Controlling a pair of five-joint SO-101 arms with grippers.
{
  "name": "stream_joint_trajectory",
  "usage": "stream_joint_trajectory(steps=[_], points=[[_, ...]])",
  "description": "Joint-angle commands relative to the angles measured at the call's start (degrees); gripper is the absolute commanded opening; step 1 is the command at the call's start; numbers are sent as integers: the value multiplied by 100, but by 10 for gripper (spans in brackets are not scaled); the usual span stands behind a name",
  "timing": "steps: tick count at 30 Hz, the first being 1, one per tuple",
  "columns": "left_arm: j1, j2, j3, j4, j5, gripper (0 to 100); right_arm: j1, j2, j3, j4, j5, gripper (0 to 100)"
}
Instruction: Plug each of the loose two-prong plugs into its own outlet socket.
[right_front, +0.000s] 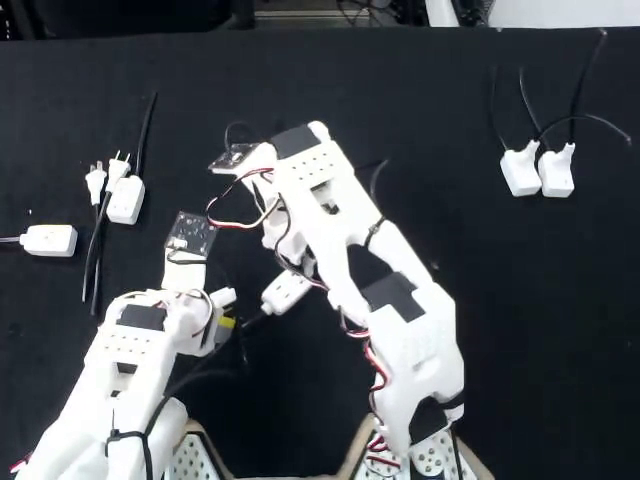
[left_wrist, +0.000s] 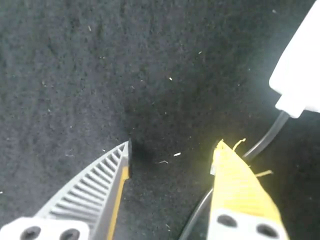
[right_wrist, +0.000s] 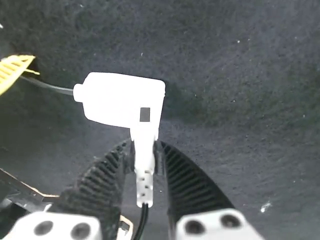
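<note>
Right gripper (right_wrist: 145, 146), closest to its wrist camera: the two dark ribbed fingers (right_wrist: 107, 172) were pinched on the narrow stem of a white plug (right_wrist: 144, 175), whose end met a white socket block (right_wrist: 120, 100) over the black table (right_wrist: 240, 75). A black cord (right_wrist: 47, 87) left the block's other end and ran toward a yellow fingertip (right_wrist: 12, 70) of the left gripper (left_wrist: 174, 149). That gripper sat low over the table with its fingers spread wide and nothing between them; the cord passed just beside its yellow finger, and the block lay near it. From above, the held plug and block sat near the table's middle, between the two arms. Well to one side lay a loose plug (right_front: 96, 181) and a second loose plug (right_front: 119, 165) just beside a free socket (right_front: 125, 200), with another socket (right_front: 49, 240) near them. Well apart on the opposite side, two joined pairs (right_front: 538, 170) rested touching each other.
</note>
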Motion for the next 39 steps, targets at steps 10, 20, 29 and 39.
stream_joint_trajectory(steps=[10,20,29,39], points=[[101,-70,-66,26,-44,267,114,-497,171,211,-255,10],[101,-70,-66,26,-44,267,88,-1068,576,176,-237,10],[101,-70,-66,26,-44,267,79,-303,-303,202,-264,10],[101,-70,-66,26,-44,267,79,-453,-57,211,-246,10]])
